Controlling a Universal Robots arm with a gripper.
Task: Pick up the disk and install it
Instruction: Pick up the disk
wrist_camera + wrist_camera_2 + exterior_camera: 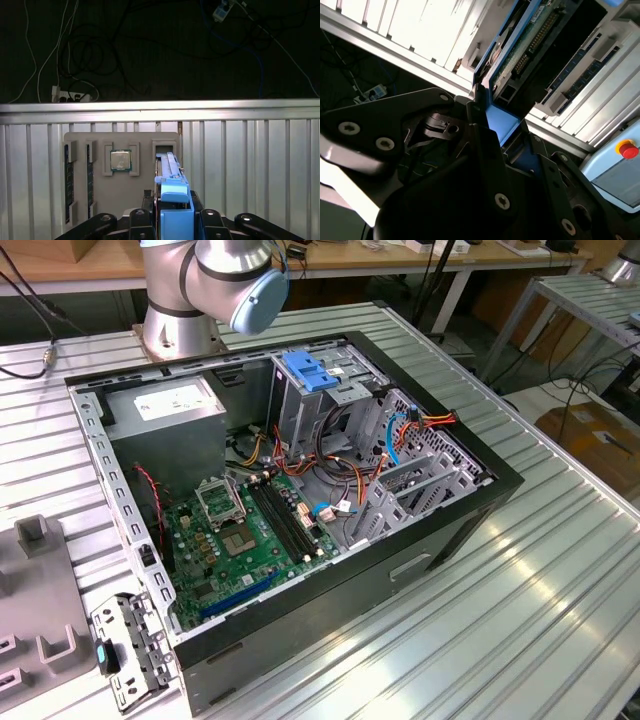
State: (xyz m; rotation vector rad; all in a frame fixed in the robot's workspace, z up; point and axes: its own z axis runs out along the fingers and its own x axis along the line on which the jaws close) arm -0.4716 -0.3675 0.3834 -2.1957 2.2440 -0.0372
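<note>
My end effector is pinching the disk by its blue end, with one finger on each flat side. I hold the disk on its thin edge because that is how it stands in the grey parts tray. The tray has a narrow slot made just for it. I cannot tell if the far end of the disk is in that slot or just out of it.

In the second wrist view the disk's green board shows. I think holding the blue end keeps my fingers off that board.

The tray sits on the ribbed metal bench. It gives each part its own pocket, I think so nothing slides: a square processor chip and two long memory sticks.

In the exterior view the computer case lies open on its side. That way the drive cage with its blue handle piece can be reached from above.
</note>
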